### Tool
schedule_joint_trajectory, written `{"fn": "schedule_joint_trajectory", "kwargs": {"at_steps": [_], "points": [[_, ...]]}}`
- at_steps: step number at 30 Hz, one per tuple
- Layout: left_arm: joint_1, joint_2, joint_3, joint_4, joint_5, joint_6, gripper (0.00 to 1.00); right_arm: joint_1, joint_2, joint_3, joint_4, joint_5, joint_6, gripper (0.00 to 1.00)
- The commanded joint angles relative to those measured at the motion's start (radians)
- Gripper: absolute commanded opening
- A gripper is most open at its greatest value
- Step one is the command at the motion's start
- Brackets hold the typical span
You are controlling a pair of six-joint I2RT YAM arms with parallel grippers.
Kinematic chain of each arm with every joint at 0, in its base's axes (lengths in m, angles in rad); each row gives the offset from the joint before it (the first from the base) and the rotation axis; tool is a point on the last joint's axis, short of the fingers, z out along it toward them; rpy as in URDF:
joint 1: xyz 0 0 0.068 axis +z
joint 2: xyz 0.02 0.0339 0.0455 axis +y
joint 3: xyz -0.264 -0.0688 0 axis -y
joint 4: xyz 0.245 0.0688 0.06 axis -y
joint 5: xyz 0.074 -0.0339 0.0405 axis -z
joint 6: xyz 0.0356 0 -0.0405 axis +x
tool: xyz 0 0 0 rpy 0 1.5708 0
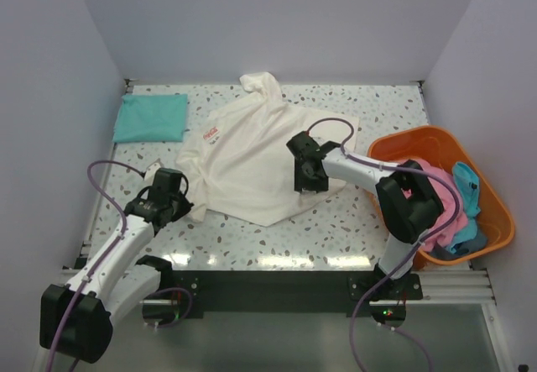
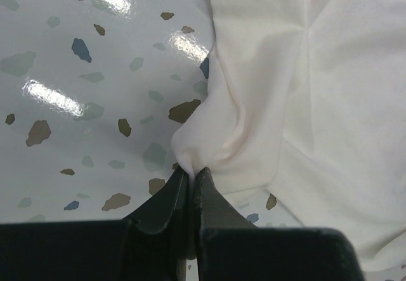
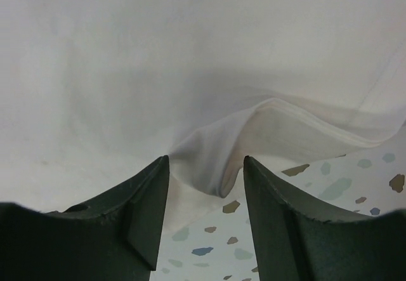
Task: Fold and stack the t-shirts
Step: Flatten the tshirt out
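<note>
Left fingers [image 2: 166, 203] pinch the cream t-shirt [image 1: 243, 166] — red chest text [image 1: 211, 133] unreadable — right fingers [image 3: 141, 212] apart.

Between left gripper [image 2: 192, 174] and right gripper [image 3: 206, 160]: rumpled cream t-shirt [image 1: 252, 158], edge pinched in the left. Beyond that gripper: folded teal t-shirt [image 1: 151, 117]. Right of the other: bunched pink t-shirt [image 1: 442, 214], blue t-shirt [image 1: 468, 189].

The left arm [image 1: 117, 250] reached forward to the near left corner of the cream t-shirt [image 1: 243, 162], where the left gripper [image 2: 192, 174] had its fingers pinched tight on a fold of cloth. The right arm [image 1: 369, 170] bent leftward over the shirt's right hem, and the right gripper [image 3: 206, 189] pointed down with its fingers spread apart.
</note>
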Motion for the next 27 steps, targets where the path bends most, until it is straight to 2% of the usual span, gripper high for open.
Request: {"fn": "schedule_joint_trajectory", "kwargs": {"at_steps": [1,8,12,13,14,16,19,23,25,27], "points": [[0.002,0.01,0.012,0.048,-0.013,0.018,0.0,-0.002,-0.078,-0.033,0.088,-0.037,-0.061,0.54],[0.002,0.016,0.021,0.04,-0.023,0.025,0.0,-0.022,-0.043,-0.048,0.088,-0.065,-0.203,0.52],[0.002,0.015,0.024,0.035,-0.032,0.028,0.0,-0.042,-0.049,-0.077,0.09,-0.123,-0.242,0.46],[0.002,0.018,0.027,0.035,-0.033,0.028,0.0,-0.043,-0.052,-0.082,0.09,-0.134,-0.242,0.41],[0.001,0.018,0.027,0.037,-0.035,0.028,0.0,-0.043,-0.067,-0.085,0.091,-0.167,-0.239,0.24],[0.002,0.02,0.029,0.037,-0.033,0.028,0.0,-0.043,-0.087,-0.1,0.096,-0.194,-0.242,0.08],[0.002,0.021,0.03,0.038,-0.036,0.031,0.0,-0.043,-0.142,-0.125,0.082,-0.211,-0.247,0.01],[0.002,0.019,0.035,0.032,-0.039,0.034,0.0,-0.043,-0.198,-0.103,-0.054,-0.183,-0.207,0.0],[0.002,0.016,0.038,0.028,-0.036,0.037,0.0,-0.043,-0.231,-0.093,-0.186,-0.169,-0.176,0.0],[0.002,0.015,0.038,0.028,-0.032,0.045,0.0,-0.043,-0.257,-0.103,-0.287,-0.224,-0.159,0.0]]}}
